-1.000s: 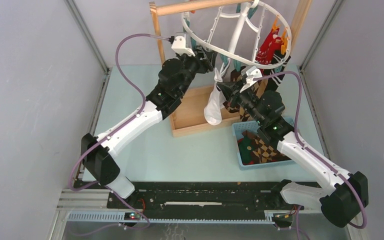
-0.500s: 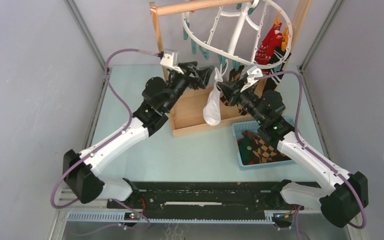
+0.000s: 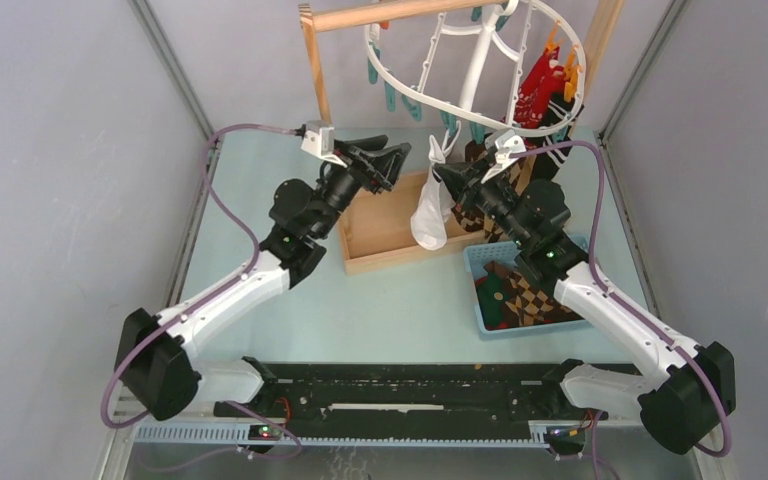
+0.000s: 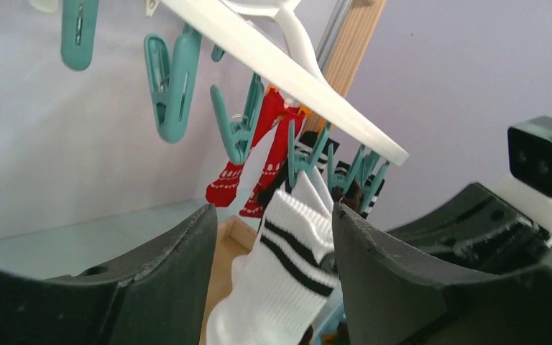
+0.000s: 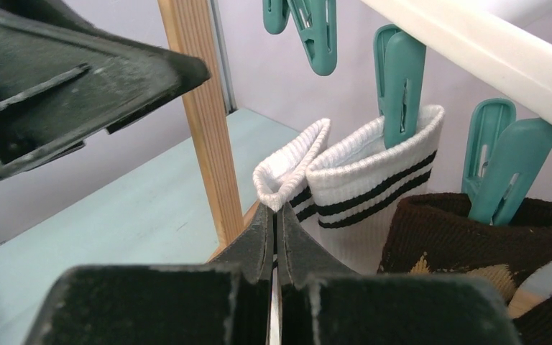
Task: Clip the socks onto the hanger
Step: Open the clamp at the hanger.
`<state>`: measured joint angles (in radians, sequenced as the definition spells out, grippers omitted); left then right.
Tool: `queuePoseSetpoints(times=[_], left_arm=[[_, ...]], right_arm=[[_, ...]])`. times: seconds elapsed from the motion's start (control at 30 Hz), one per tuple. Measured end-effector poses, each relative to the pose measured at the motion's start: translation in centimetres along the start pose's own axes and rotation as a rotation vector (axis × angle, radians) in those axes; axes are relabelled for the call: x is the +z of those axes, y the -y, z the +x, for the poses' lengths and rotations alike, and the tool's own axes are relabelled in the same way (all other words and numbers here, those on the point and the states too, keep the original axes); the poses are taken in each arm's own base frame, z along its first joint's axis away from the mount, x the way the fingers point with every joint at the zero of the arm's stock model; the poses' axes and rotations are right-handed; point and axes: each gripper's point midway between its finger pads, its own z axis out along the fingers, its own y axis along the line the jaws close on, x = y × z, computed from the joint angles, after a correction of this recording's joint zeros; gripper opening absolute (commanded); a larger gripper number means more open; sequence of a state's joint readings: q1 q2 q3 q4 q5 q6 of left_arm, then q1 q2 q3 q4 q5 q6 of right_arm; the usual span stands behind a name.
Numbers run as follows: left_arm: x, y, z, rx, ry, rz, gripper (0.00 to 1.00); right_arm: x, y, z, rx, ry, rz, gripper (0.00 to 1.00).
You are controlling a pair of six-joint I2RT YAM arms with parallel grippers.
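While left fingers stand apart empty, right fingers pinch the white sock's cuff, contact barely visible.

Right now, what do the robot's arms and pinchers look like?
The left arm and right arm are white with chunky black joints and a looping purple cable each. The left gripper and right gripper are black, with two flat fingers.

left pincer agape, right pincer tight together, both high and far forward
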<state>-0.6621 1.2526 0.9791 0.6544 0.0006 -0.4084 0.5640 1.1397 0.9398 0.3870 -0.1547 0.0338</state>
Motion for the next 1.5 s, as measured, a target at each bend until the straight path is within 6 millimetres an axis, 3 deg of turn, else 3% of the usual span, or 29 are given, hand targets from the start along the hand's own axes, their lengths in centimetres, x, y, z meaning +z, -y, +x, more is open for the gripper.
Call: queuePoseSetpoints(times=[0.33, 0.6, 0.77, 1.1, 1.5], left_arm=[[4.1, -2.2, 2.1, 0.074, 0.015, -0.061, 0.63], [5.9, -2.4, 0.3, 0.116, 0.085, -0.090, 0.62], [6.8, -2.1, -0.4, 0.118, 0.112, -0.083, 0.61], [7.7, -1.2, 0.4, 0.110, 0.104, -0.069, 0.62], [8.4, -1.9, -0.3, 0.135, 0.113, -0.142, 0.58]], right_arm=[[0.0, 0.3, 0.1, 0.002, -0.002, 0.003, 0.00], [0.0, 0.4, 0.1, 0.001, -0.002, 0.008, 0.00], [0.0, 0.5, 0.1, 0.005, -0.001, 0.009, 0.00], [0.0, 0.5, 0.0, 0.008, -0.001, 0.009, 0.00], [0.0, 0.4, 0.0, 0.013, -0.001, 0.009, 0.00]])
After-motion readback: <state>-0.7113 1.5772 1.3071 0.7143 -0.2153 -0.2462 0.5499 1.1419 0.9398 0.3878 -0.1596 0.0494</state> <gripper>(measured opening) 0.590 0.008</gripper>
